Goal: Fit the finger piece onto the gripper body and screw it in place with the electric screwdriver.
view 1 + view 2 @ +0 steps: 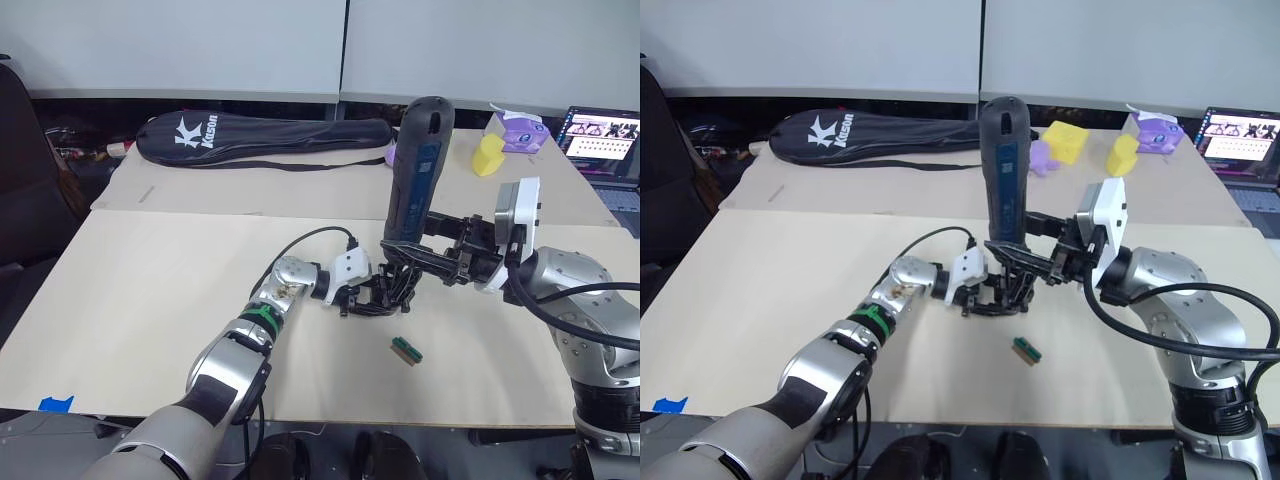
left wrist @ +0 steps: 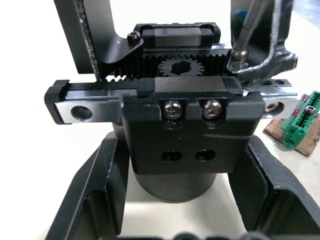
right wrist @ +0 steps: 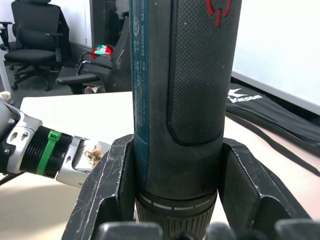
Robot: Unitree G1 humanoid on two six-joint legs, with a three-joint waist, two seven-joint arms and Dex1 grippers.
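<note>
You had the gripper body (image 2: 192, 125) on the table (image 1: 130, 300) near its middle, between the two arms. The electric screwdriver (image 1: 415, 170) stood upright over it. A small connector block (image 1: 406, 350) lay just in front, to the right. A racket bag (image 1: 260, 138) lay well behind.

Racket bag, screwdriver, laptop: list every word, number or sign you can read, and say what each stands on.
"Kason", white, with a large "K" logo: on the black racket bag.
"Kason" again, partly cut off: same bag, right wrist view.
Digits ending "04/202": on the bluish label of the electric screwdriver, held by the right gripper; the rest is too blurred.
Red power-type symbol: screwdriver's grip.
Laptop screen text: too small to read.
</note>
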